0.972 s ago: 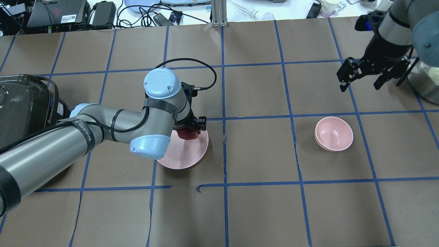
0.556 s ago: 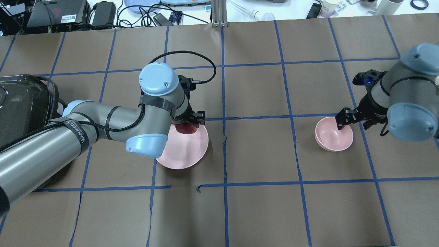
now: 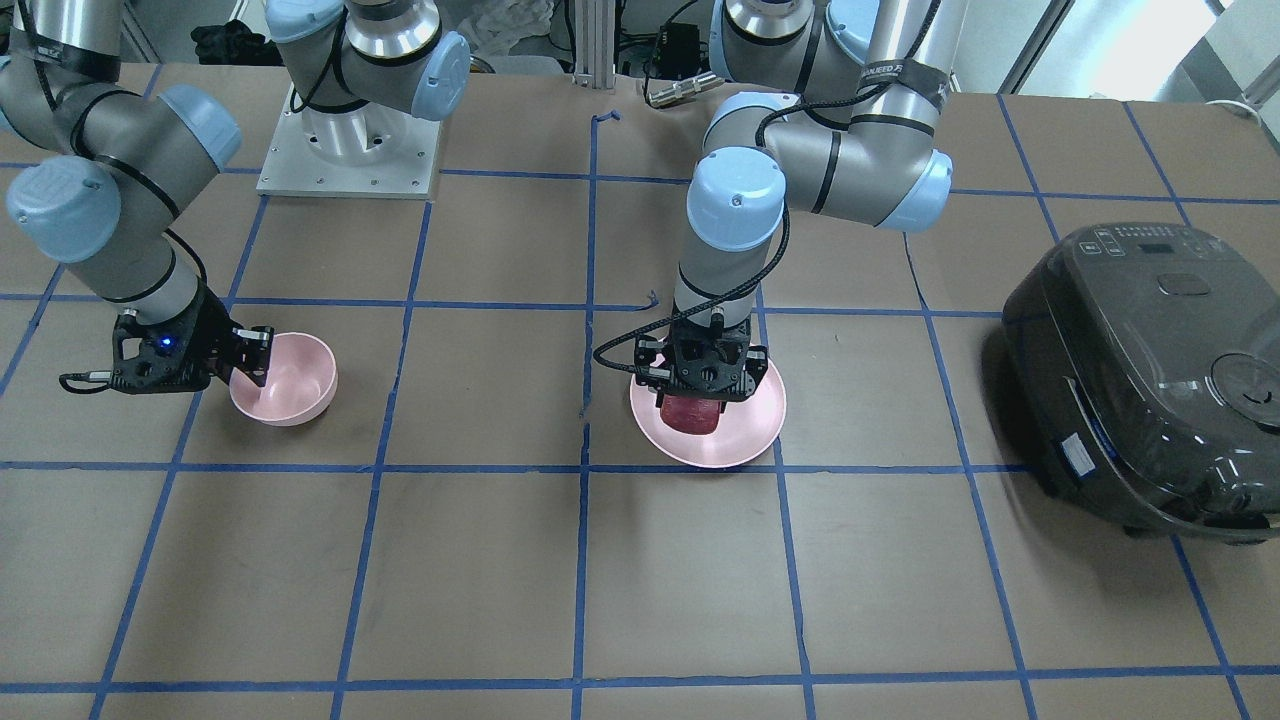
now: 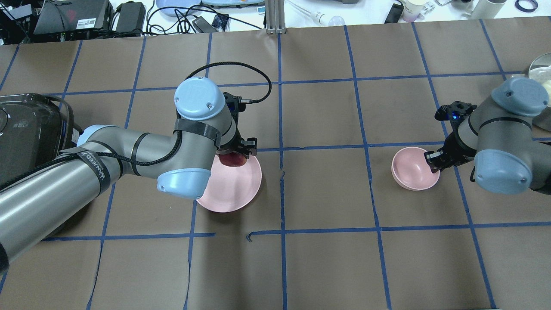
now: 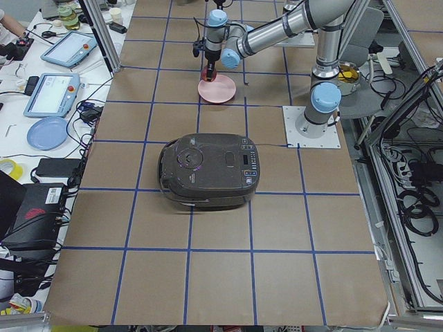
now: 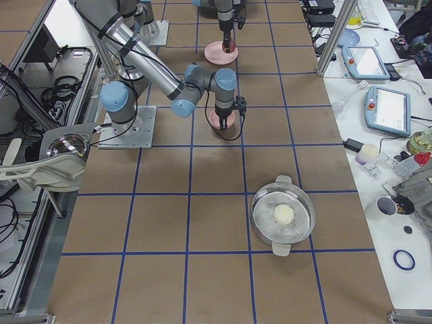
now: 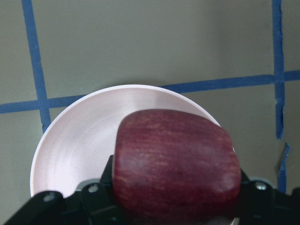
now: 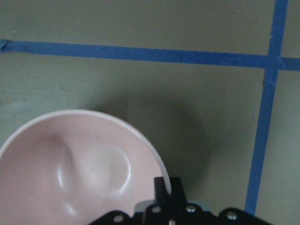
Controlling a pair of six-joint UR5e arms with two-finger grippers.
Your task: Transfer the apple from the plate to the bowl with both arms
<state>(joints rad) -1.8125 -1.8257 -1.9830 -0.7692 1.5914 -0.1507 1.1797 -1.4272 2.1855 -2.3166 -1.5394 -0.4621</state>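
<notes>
The dark red apple (image 7: pixel 176 164) is clamped in my left gripper (image 4: pixel 236 151), low over the far part of the wide pink plate (image 4: pixel 234 189). In the front-facing view the apple (image 3: pixel 690 413) hangs under that gripper (image 3: pixel 703 385) over the plate (image 3: pixel 750 425); I cannot tell if it touches. The small pink bowl (image 4: pixel 411 173) stands to the right. My right gripper (image 4: pixel 432 162) is at its right rim. In the right wrist view its fingers (image 8: pixel 161 187) stand close together on the bowl's rim (image 8: pixel 140 140). The bowl (image 3: pixel 290 385) holds nothing.
A dark rice cooker (image 4: pixel 26 129) stands behind my left arm at the table's left end (image 3: pixel 1150 370). A lidded metal pot (image 6: pixel 283 216) stands beyond the right arm. Cables and devices line the far edge (image 4: pixel 129 17).
My right arm swung down from high at the far right to the bowl's rim, and the bowl shifted slightly left. My left gripper moved a little with the apple in it.
</notes>
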